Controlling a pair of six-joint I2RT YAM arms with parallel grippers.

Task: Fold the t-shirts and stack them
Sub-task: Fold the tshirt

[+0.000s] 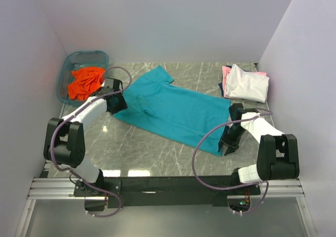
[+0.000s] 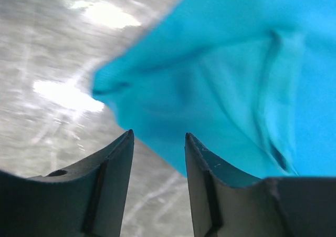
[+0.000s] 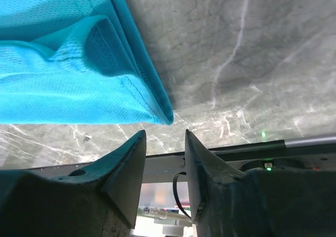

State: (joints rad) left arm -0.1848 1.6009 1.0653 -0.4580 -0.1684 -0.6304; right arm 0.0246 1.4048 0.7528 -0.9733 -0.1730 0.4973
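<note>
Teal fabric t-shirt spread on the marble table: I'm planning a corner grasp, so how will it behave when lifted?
The teal fabric t-shirt would probably droop limply: it lies flat with soft wrinkles and creases. Its thin mesh weave suggests it is light. Pushed, it would likely bunch rather than slide whole.

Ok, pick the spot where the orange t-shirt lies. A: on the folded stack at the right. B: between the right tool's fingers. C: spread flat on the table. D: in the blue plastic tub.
D: the orange t-shirt sits crumpled inside the blue plastic tub at the far left.
</note>
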